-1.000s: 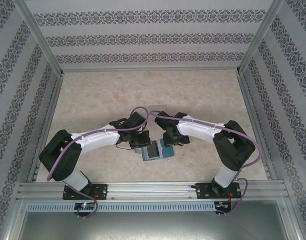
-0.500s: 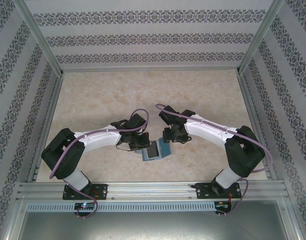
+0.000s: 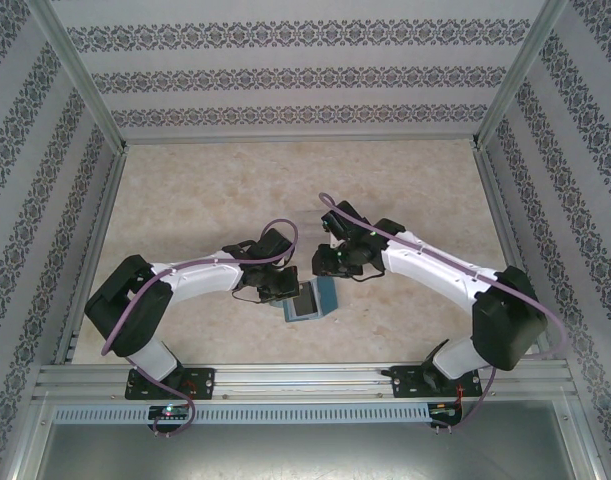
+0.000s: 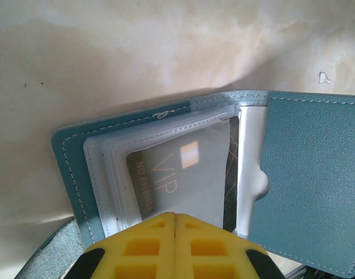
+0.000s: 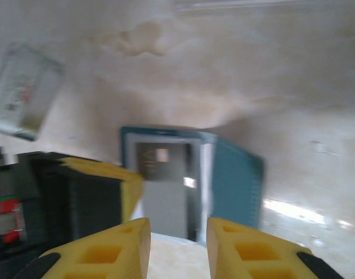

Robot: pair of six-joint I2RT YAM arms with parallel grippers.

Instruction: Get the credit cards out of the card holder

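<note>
Looks partly done: one grey card (image 5: 23, 93) lying loose on the table (image 3: 285, 180), apart from the open teal card holder (image 3: 310, 300). Left to pull out: the VIP card (image 4: 177, 174) in its clear pocket. Left gripper (image 4: 175, 216) squeezed shut at the holder's edge, right gripper (image 5: 178, 232) spread apart, holding nothing.

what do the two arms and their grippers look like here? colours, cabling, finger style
Both match. The left arm and right arm have white link covers, black joint housings and black bases. A purple cable runs along each. The left gripper and right gripper carry yellow plastic fingers with moulded square pockets, on black bodies.
</note>
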